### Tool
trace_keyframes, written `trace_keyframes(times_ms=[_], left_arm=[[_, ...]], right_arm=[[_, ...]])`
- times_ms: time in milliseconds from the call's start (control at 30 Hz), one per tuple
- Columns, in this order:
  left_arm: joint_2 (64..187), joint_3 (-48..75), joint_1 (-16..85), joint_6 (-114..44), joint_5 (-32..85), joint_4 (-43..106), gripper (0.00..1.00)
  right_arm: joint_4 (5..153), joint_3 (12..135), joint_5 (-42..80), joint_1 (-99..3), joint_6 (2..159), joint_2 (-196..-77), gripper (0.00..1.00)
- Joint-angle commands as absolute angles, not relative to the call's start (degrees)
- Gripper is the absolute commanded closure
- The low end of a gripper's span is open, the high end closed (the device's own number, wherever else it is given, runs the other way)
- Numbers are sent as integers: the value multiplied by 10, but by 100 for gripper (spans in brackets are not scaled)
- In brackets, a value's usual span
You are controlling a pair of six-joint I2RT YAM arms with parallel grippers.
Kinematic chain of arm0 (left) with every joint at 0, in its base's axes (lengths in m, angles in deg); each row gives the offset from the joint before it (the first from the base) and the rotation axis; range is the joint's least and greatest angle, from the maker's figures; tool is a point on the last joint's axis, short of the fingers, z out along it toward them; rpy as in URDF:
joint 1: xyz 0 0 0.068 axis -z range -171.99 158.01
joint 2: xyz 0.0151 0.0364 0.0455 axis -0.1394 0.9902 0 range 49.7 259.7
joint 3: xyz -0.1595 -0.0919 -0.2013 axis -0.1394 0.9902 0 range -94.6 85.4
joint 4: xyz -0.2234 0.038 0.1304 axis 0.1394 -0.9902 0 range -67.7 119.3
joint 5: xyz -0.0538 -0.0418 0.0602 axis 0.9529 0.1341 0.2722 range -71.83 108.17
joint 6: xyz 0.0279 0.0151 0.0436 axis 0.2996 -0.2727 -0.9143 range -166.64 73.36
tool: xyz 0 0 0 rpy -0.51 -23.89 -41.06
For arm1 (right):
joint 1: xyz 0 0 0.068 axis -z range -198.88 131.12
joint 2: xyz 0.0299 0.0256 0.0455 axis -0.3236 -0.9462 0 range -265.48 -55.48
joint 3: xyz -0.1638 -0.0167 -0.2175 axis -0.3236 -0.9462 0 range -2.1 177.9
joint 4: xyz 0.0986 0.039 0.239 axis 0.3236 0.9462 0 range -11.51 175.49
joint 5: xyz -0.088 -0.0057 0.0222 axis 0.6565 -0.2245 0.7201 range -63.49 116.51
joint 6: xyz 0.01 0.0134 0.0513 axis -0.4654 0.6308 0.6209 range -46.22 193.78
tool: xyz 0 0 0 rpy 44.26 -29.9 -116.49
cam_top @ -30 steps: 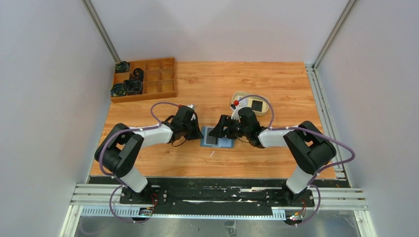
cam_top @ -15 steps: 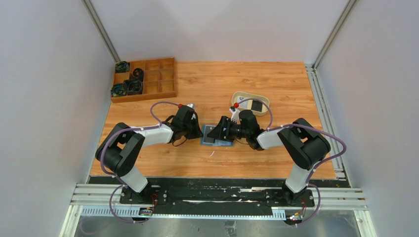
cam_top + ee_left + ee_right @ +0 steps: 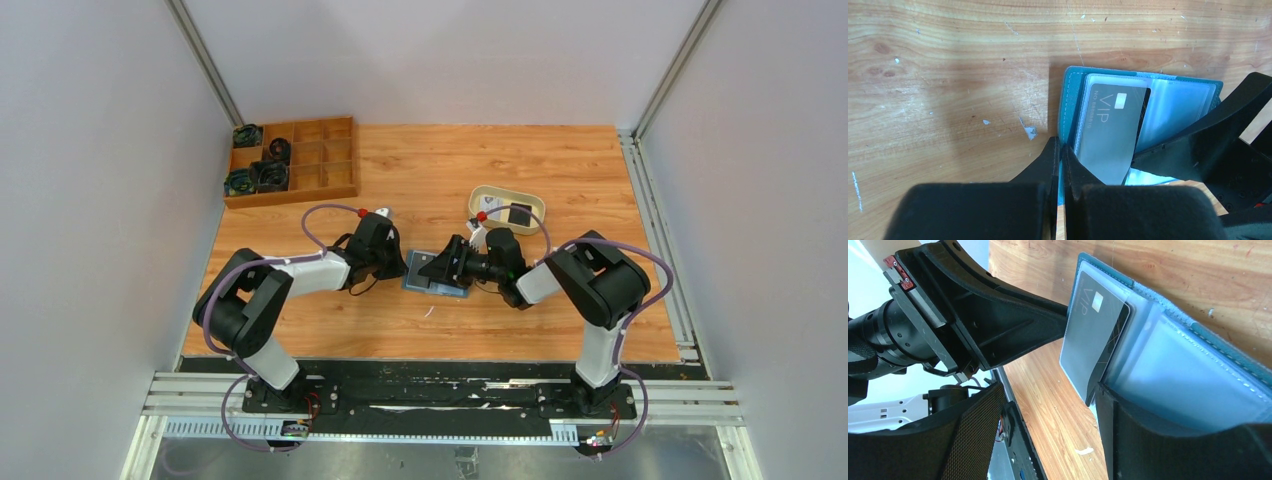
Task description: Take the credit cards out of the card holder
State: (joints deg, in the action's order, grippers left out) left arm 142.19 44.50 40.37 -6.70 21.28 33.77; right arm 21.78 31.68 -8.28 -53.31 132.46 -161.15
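Lying open at the table [image 3: 450, 170] centre: card holder [image 3: 440, 286], grey card [image 3: 1108, 130] protruding. Left pincer [image 3: 1060, 152], jaws together, touches its left edge; right pincer [image 3: 436, 270], jaws apart, has one finger at the card's edge.

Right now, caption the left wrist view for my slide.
Left tool pinches the open card holder's edge; a grey VIP card juts from its sleeve, the right tool's finger beside it.

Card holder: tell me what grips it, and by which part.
The left gripper pinches the card holder by its teal cover's edge, jaws shut. The right gripper, jaws open beside the grey card, holds nothing.
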Motion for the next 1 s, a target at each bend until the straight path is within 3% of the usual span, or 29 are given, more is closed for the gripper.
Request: trace_keyframes(times_ms=[0,467,967], left_arm=[[1448,474,405,-84,186,277,100],[1435,480,405,-83,183,269,100],[1435,476,406,-80,183,266,100]], right_arm=[[183,312,-94,-538,1345,-1630,30],[456,315,54,-538,1293,-1573,29],[408,367,20,-560,1319,-1616,29]])
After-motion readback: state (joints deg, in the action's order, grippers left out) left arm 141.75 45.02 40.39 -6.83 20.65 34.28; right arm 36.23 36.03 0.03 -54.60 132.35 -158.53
